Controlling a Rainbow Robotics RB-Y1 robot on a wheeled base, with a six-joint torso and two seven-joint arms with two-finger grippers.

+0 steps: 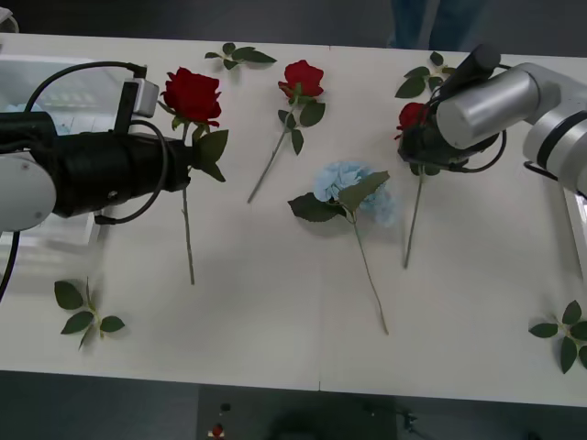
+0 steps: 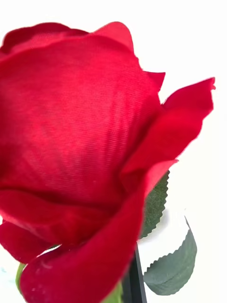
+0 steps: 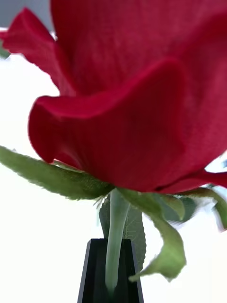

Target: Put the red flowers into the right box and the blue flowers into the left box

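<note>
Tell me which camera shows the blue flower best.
The front view: the blue flower lies whole on the table, bloom, leaves and stem. Both wrist views show close-up red roses instead.

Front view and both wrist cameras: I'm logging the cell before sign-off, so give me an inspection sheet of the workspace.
Surface: white table.
Job's things: three red roses; left rose, middle rose, right rose; one blue flower; left box at the table's left edge.
Clutter: loose leaf sprigs.
Grippers: left gripper shut on left rose's stem; right gripper at right rose.
Cables: black cable on left arm.
Surroundings: person's legs behind the table's far edge; grey floor.
</note>
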